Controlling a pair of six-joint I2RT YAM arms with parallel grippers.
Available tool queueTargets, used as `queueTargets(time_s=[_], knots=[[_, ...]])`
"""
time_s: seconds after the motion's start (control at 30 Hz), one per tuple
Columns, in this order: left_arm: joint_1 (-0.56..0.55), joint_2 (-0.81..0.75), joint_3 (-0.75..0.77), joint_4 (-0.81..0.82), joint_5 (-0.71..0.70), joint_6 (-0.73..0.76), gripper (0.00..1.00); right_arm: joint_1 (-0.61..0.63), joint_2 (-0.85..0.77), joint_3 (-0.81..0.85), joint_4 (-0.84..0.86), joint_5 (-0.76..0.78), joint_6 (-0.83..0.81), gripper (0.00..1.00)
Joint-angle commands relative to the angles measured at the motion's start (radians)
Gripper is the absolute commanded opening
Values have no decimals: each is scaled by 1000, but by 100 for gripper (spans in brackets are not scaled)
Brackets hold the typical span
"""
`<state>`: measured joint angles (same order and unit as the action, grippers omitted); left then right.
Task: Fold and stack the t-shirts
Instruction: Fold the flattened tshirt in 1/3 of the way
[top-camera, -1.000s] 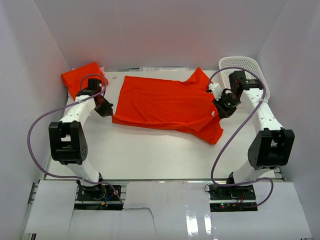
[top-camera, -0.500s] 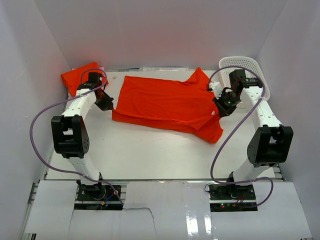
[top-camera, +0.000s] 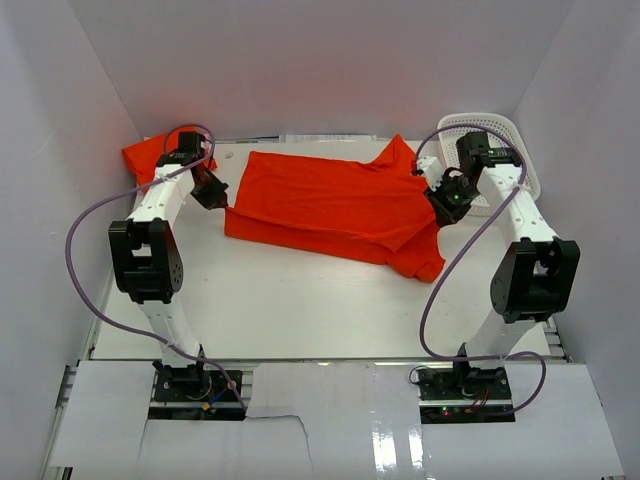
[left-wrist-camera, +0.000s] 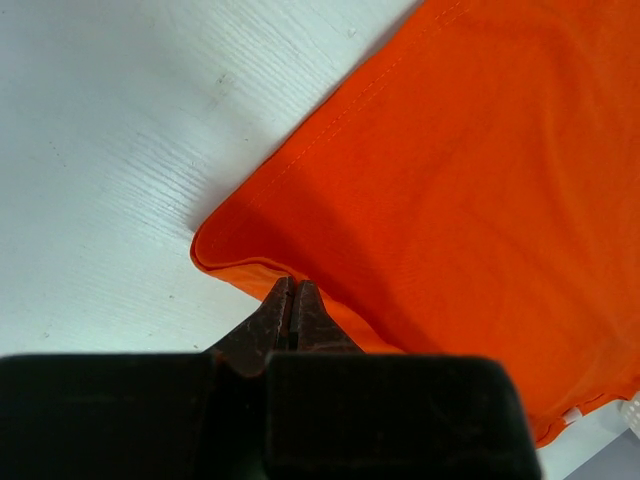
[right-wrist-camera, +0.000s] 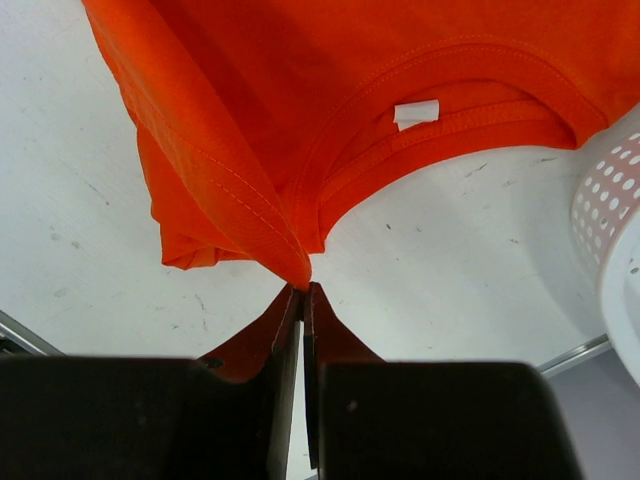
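White tabletop (top-camera: 300, 300) lies under a t-shirt (top-camera: 330, 205) that looks soft, limp and light. Left gripper (left-wrist-camera: 291, 286) pinches its hem corner (left-wrist-camera: 215, 250); right gripper (right-wrist-camera: 303, 290) clamps fabric just ahead, beside the collar (right-wrist-camera: 480, 65).

Compared with a second ago, the left gripper (top-camera: 212, 193) and right gripper (top-camera: 443, 203) sit farther up the table (top-camera: 300, 300), and the pinched t-shirt (top-camera: 330, 205) seems drawn back, its near edge slightly higher.
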<state>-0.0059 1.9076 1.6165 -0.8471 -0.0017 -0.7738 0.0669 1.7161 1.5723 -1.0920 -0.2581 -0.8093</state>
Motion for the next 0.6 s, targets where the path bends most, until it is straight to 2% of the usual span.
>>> queueTargets(time_s=[0.0, 0.57], knots=[[1, 13, 66, -20, 0, 16, 0, -6, 16, 60, 9, -6, -31, 8], [1, 123, 212, -43, 40, 18, 0, -6, 126, 146, 32, 10, -14, 8]])
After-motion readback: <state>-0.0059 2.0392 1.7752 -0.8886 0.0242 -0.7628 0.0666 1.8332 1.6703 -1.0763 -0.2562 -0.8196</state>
